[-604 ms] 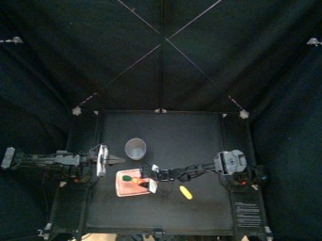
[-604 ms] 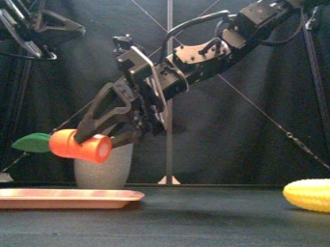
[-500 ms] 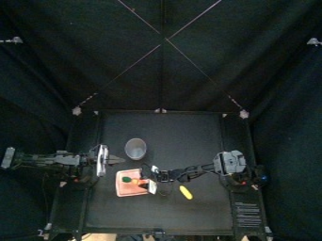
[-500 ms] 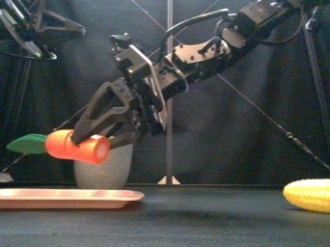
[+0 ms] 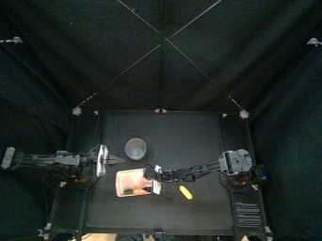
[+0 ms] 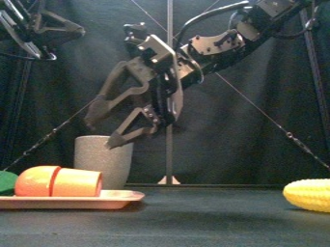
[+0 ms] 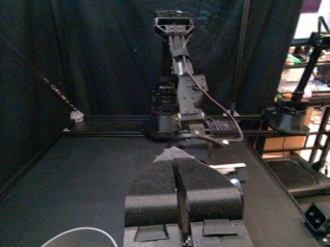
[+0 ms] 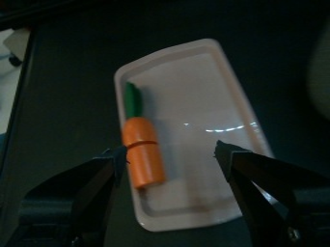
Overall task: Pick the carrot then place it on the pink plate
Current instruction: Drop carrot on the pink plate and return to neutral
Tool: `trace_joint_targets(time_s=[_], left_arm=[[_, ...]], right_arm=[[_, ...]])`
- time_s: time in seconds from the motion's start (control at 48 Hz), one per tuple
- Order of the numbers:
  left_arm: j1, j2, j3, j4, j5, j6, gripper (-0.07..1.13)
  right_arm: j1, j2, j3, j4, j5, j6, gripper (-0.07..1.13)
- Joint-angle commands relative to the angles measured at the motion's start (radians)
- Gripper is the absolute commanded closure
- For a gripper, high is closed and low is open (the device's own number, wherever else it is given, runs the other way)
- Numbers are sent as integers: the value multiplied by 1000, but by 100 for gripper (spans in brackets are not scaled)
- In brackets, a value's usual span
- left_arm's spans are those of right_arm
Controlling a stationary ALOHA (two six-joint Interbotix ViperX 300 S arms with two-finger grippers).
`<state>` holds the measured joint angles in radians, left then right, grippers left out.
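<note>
Orange and lying flat: that is how we see the carrot [image 6: 58,180]. It rests on the pink plate [image 6: 119,201], toward the plate's left end in the front view, and its green end points left. From the right wrist view we can tell it lies close along one long side of the plate, inside the rim.

We see the right gripper [image 6: 108,133] hanging in the air above the plate. Its two jaws are spread wide apart and hold nothing, and they do not touch the carrot.

We see the tall grey cup [image 6: 106,160] standing upright behind the plate. A yellow toy corn [image 6: 307,195] lies on the black table [image 6: 206,217] off to the right, apart from the plate.

The left gripper [image 7: 191,164] rests at the left side of the table, away from the plate. Its jaws are pressed together with nothing between them.
</note>
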<state>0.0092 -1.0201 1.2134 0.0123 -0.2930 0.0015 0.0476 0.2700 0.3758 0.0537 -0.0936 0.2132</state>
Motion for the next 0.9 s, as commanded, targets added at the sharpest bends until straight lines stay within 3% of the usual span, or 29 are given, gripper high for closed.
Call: trace_joint_targets(time_s=[0.021,0.354,0.562,0.896], left_arm=[[-3,2,-15,5,-5,0,108],[-2,-5,-14,32,-8,0,108],[-2,-5,-12,28,-8,-2,108],[-2,-6,-14,-5,-8,-3,108]], right_arm=[[-78,-149,78,-9,-52,-2,2],[-101,-526,313,-74,-198,-8,2],[-74,-755,462,-158,-253,-5,2],[-40,-1092,661,-201,-321,2,2]])
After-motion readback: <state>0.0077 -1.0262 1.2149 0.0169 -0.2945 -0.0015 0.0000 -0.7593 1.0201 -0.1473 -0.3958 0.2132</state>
